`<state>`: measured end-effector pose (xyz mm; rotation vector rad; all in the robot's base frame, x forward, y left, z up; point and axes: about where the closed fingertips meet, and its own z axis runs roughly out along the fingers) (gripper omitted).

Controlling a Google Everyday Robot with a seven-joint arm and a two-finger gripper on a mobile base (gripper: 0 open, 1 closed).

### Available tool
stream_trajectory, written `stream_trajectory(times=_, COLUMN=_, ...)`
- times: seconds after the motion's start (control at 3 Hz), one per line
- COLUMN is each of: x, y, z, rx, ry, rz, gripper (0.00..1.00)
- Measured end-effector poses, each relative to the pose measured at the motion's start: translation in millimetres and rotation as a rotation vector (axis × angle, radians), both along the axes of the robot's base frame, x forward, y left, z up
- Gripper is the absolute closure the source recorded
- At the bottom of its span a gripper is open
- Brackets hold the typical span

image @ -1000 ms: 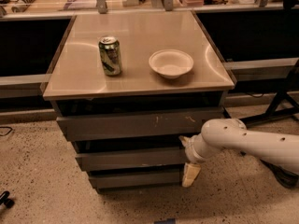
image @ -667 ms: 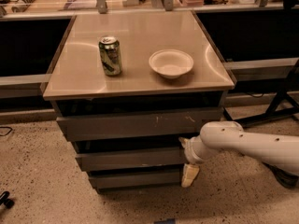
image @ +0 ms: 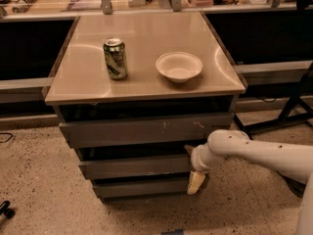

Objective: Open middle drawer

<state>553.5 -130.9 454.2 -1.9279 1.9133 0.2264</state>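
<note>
the gripper (image: 192, 166) sits at the right end of the middle drawer (image: 132, 167), lower centre; whether it clasps cannot be told.

The gripper (image: 196, 181), low at the right end of the middle drawer (image: 134, 166), hides that front's corner, while the arm (image: 266, 154) is cut off by the right edge.

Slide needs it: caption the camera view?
Gripper at the right end of the middle drawer; can and bowl on the cabinet top.
</note>
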Motion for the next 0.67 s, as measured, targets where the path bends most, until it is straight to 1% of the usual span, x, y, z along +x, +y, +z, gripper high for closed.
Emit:
stream_trajectory(times=0.33, x=10.8, y=8.7, z=-13.0, rx=0.022, ry=0.002, rz=0.020, gripper=0.00)
stream_trajectory(times=0.67, x=23.3, y=20.7, z=-49.6, rx=0.040, ry=0.053, rz=0.033, gripper=0.00)
